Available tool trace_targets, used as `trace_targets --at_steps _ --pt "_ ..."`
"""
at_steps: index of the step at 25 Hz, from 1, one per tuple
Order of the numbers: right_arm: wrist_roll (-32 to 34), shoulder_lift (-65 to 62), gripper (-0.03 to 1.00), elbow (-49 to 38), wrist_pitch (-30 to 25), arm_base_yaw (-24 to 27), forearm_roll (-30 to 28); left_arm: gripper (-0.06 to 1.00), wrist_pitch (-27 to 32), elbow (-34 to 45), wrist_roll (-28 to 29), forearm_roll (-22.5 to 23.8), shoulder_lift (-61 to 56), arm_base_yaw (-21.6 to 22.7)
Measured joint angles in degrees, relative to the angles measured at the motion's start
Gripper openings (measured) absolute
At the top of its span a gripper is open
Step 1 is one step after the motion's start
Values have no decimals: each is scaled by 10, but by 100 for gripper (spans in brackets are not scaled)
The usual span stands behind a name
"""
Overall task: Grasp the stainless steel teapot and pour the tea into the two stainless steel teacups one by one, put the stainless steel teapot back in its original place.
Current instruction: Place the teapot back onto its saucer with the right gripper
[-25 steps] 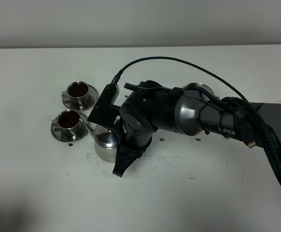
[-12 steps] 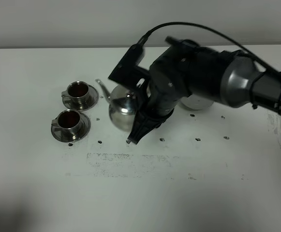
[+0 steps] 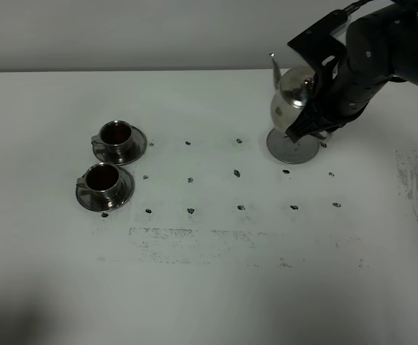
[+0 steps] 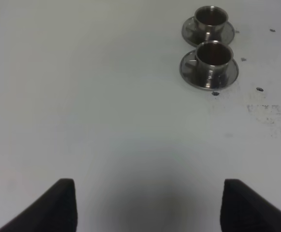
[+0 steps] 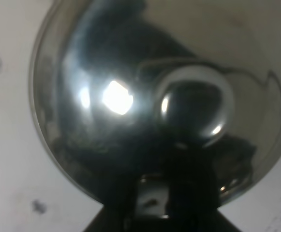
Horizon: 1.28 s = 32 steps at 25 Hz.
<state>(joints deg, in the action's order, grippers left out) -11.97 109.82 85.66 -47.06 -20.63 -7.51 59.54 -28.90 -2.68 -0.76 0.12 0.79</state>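
Near cup [image 3: 102, 181] on its saucer holds reddish-brown tea; far cup [image 3: 115, 135], just behind it, likewise filled. Both pours judged complete; step in hand is returning the stainless steel teapot [image 3: 292, 103]. It hangs upright, far right, over a round steel coaster [image 3: 293, 149] on the white surface [image 3: 209, 273]. Right claw [image 3: 313, 115] pinches its handle. Next: lower squarely onto coaster, then release. Left claw [image 4: 147, 205] spread, idle.

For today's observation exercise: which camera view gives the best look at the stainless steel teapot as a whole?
The exterior high view: the stainless steel teapot shows body and spout, over its round steel saucer. The right wrist view shows only its lid and knob, close up. The left wrist view misses it entirely.
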Motion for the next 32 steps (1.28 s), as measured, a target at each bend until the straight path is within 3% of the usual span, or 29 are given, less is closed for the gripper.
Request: trace_targets --at_steps 6,12,32 --pt "0 47 20 28 2 37 28 61 0 0 0 0 0 0" --pt "0 87 20 64 -7 37 47 61 0 0 0 0 0 0" --pt "-8 127 20 66 -9 37 67 61 0 0 0 0 0 0"
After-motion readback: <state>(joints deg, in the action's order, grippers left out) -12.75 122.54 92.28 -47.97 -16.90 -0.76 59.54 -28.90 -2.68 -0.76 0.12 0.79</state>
